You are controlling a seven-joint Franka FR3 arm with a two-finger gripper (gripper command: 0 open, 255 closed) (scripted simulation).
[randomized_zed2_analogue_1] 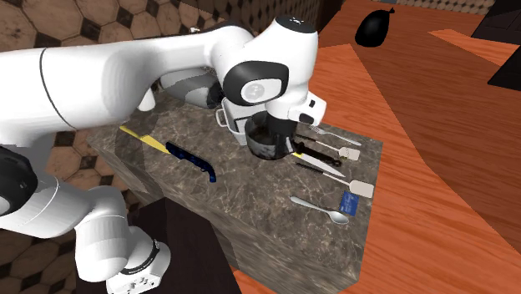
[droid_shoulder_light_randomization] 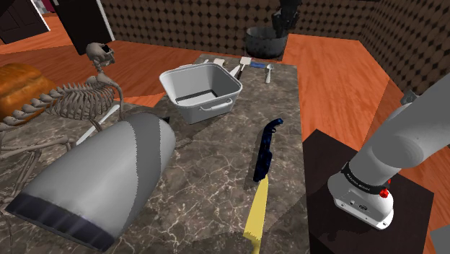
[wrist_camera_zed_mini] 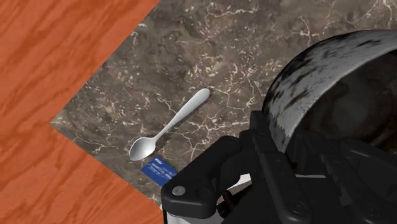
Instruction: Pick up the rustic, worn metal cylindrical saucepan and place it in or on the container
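Since the dark, mottled saucepan (droid_shoulder_light_randomization: pixel 263 42) hangs clear of the desk (droid_shoulder_light_randomization: pixel 216 166) with the pincer (droid_shoulder_light_randomization: pixel 281 26) clamped on it, the pick-up looks done (the wrist view shows a spoon (wrist_camera_zed_mini: pixel 168 125) lying well below). What remains is carrying it to the pale container (droid_shoulder_light_randomization: pixel 209 110), toward 8 o'clock from the pan in the shoulder view, and letting go. The arm stretches far from its stand, wrist turned down over the desk's far end.

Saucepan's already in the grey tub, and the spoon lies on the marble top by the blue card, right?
No. In the shoulder view the saucepan hangs from the end effector beyond the grey tub, not in it. The spoon does lie by the blue card.
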